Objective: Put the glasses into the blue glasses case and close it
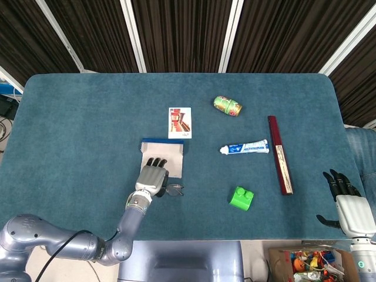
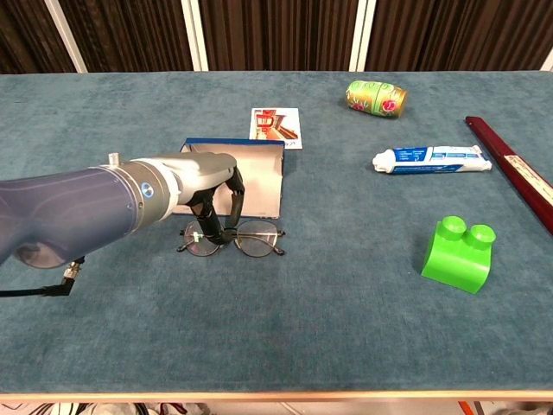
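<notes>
The wire-rimmed glasses [image 1: 173, 190] [image 2: 251, 239] lie flat on the teal table just in front of the blue glasses case [image 1: 169, 154] [image 2: 262, 173]. The case lies open with its pale lining up. My left hand [image 1: 151, 177] [image 2: 210, 185] hangs over the left half of the glasses, its dark fingers [image 2: 204, 226] curled down and touching the frame near the left lens. The glasses still rest on the cloth. My right hand [image 1: 348, 204] stays off the table's lower right corner with its fingers spread and nothing in it; only the head view shows it.
A photo card [image 1: 180, 123] [image 2: 276, 125] lies behind the case. To the right are a green can [image 1: 227, 106] [image 2: 376, 96], a toothpaste tube [image 1: 245, 148] [image 2: 430, 158], a long dark red box [image 1: 280, 154] [image 2: 511, 166] and a green brick [image 1: 241, 198] [image 2: 458, 253].
</notes>
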{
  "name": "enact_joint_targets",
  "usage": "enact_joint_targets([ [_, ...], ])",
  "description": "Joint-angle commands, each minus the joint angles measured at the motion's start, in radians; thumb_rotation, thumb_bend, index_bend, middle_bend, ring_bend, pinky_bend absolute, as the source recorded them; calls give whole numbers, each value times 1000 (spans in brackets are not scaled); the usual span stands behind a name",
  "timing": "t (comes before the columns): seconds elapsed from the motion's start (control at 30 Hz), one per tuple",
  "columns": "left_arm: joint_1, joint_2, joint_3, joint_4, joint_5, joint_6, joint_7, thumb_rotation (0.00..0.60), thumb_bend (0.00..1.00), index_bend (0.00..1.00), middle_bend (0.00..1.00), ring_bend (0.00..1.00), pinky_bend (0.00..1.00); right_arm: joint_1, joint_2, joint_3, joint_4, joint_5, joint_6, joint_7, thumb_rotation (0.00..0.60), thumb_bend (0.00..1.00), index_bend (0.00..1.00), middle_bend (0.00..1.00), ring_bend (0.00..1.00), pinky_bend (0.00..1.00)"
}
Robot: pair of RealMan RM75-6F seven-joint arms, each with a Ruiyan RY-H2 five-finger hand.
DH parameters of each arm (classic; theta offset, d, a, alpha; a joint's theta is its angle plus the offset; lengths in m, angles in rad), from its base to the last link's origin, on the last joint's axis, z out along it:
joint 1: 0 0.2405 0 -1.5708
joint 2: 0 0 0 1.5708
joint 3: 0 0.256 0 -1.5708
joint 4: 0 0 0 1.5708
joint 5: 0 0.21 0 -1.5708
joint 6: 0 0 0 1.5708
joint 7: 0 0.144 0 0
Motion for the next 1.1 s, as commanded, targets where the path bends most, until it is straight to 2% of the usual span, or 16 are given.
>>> enact_joint_targets([
  [0.03, -2, -5, -1, 6, 0, 0, 7, 600, 324, 550, 99, 0, 0, 0, 0, 0, 0, 0, -1, 0, 600, 61, 0, 0, 0, 226],
  [0.47, -6, -18, -12, 16, 3, 7, 33, 600, 332, 550, 98, 0, 0, 3, 2, -1, -2, 5, -8, -8, 600, 62, 0, 0, 0, 226],
  [0.7, -6, -23, -15, 21, 6, 6, 42, 600, 399, 550, 99, 0, 0, 4, 2, -1, -4, 9, -10, -12, 600, 61, 0, 0, 0, 226],
  [1.1, 2, -22, -13, 19, 14, 13, 55, 600, 401, 554, 101, 0, 0, 5, 3, -2, -8, 15, -15, -21, 600, 61, 0, 0, 0, 226],
])
